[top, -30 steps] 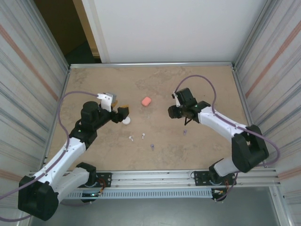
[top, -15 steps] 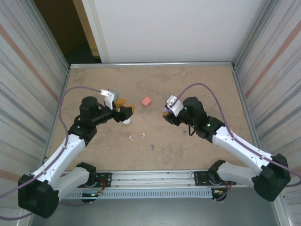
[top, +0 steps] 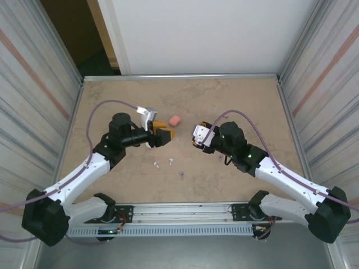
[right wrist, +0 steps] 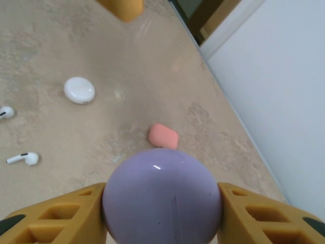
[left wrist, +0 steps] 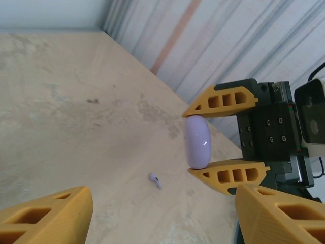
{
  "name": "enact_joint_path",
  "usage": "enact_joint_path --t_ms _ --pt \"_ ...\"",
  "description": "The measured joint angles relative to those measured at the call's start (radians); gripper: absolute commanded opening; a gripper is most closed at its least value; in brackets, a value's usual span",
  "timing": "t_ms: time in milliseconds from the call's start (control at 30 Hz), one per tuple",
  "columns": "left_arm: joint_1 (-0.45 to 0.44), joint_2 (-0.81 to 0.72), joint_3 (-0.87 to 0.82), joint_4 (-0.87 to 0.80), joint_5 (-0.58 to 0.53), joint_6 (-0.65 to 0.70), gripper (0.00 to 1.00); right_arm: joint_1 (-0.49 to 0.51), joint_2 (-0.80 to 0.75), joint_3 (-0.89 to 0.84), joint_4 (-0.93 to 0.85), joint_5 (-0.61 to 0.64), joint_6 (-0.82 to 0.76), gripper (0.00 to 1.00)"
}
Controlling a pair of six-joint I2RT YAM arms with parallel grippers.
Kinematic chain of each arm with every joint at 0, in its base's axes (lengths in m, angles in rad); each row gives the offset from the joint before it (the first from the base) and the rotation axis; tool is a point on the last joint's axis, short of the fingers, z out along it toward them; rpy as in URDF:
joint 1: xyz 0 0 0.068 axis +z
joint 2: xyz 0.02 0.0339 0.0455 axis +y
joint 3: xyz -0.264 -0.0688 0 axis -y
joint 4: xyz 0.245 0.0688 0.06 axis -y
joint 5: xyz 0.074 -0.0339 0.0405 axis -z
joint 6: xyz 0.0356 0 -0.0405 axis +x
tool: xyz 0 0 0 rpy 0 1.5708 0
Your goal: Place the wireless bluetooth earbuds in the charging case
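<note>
My right gripper is shut on a closed purple charging case, held above the table, its seam facing the wrist camera. In the left wrist view the same purple case sits between the right gripper's orange fingers. My left gripper is open and empty, facing the right gripper near the table's middle. Two white earbuds and a purple earbud lie on the table below the grippers. Another purple earbud lies under the held case.
A closed pink case rests just behind the two grippers. A closed white case lies on the table near the left gripper. Corrugated walls stand on both sides, a rail along the front.
Both grippers have swung toward the middle of the table and now face each other closely. The right one carries the purple case leftward; the left one moved right, off the white case.
</note>
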Motion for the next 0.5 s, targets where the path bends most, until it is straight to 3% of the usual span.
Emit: enact_joint_path --t_ms 167,500 --pt "-0.077 0.081 0.027 0.048 -0.011 -0.012 0.73 0.013 0.003 0.000 0.013 0.004 -0.011 0.50" --pt "-0.148 0.195 0.069 0.108 -0.028 -0.037 0.62 0.021 0.005 0.000 0.015 0.023 -0.014 0.50"
